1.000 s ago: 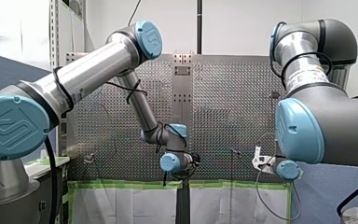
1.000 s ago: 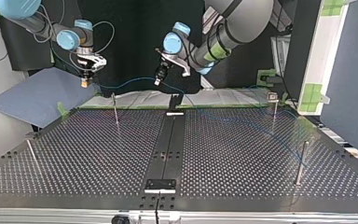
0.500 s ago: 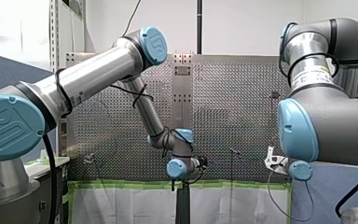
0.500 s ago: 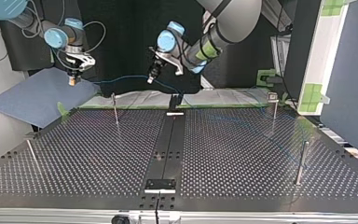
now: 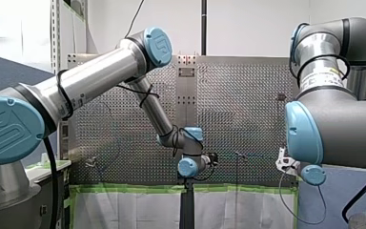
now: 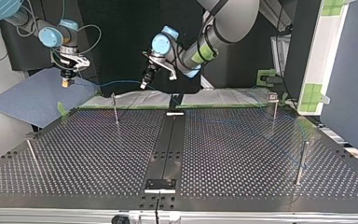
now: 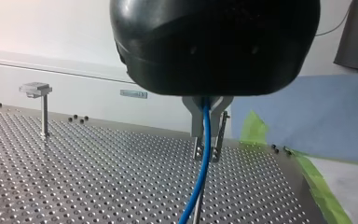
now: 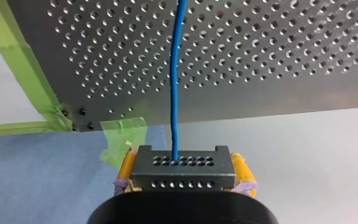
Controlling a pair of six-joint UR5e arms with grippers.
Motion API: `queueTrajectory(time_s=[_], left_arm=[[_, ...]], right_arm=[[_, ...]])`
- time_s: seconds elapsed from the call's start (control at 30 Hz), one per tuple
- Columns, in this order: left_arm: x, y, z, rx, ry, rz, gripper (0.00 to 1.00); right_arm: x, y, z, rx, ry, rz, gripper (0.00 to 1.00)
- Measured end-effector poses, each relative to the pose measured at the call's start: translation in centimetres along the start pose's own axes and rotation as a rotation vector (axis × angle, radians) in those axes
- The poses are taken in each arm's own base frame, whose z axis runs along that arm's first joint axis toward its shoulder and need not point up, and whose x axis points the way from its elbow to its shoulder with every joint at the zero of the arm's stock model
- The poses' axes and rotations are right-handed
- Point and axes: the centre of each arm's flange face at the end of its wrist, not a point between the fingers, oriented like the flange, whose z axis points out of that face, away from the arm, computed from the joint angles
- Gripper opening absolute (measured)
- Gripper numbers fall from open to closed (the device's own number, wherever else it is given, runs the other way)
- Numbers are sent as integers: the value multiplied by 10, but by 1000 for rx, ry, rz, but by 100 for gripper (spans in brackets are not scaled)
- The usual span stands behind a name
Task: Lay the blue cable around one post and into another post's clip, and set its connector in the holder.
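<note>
Perforated table (image 6: 242, 154): a flat grey metal plate covered in rows of small round holes. A black strip (image 6: 168, 144) runs down its middle, and green tape (image 8: 23, 60) lines its edge on the arms' side. Thin upright metal posts (image 6: 302, 161) stand well apart near the table's edges, with wide flat plate between them.

My right gripper (image 6: 65, 82) hangs off the table, just past its taped corner, above a smooth blue mat (image 6: 32, 100). Its yellow pads (image 8: 127, 167) are closed on two sides of the connector (image 8: 182, 173), a black rectangular block with rows of small holes. The blue cable (image 8: 175, 84), thin and round, leaves the connector's face and runs toward the table.

My left gripper (image 6: 144, 84) hangs in the air above the table's taped edge, near the black strip. Its narrow metal fingers (image 7: 196, 126) are drawn close together and pinch the cable between them. Below them the cable drops toward the plate. The stretch between my two grippers hangs in the air along the table's taped edge.
</note>
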Motion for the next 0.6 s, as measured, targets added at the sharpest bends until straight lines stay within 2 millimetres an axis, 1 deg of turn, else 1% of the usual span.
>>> queueTrajectory(time_s=[0.23,0.47,0.6], left_arm=[[17,-10,1,10,26,5,0],[19,-16,5,13,21,-9,0],[28,-17,7,11,35,-8,0]], right_arm=[[4,11,5,-5,18,17,0],[9,16,12,2,22,18,0],[10,16,14,11,24,14,0]])
